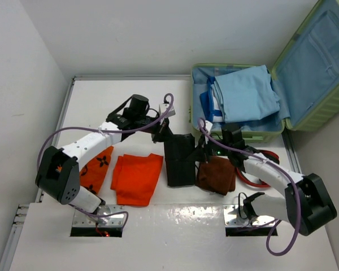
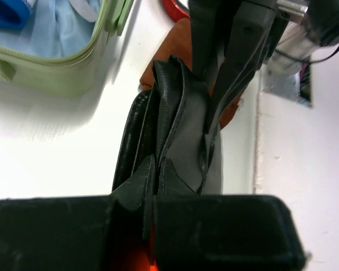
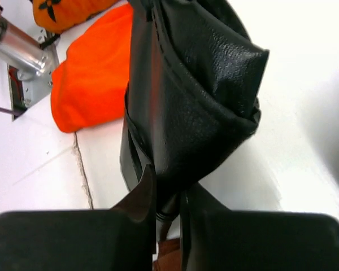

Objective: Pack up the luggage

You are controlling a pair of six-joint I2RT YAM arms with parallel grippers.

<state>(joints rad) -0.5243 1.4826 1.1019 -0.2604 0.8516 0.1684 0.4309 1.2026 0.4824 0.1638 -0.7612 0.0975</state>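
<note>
Pincers hold the black bag [image 1: 179,164] from both sides, left pincer [image 2: 155,175] and right pincer [image 3: 168,186] each clamped on it, probably for the right one alone to carry it into the open luggage [image 1: 265,135].

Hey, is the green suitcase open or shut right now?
Open. The suitcase has its lid leaning back to the right, blue lining showing, and folded light-blue clothes lie inside the base.

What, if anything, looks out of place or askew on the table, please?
The black leather-look piece is buckled into bunched folds, pinched between the left gripper and right gripper. Nothing looks spilled or damaged; the luggage stands open.
</note>
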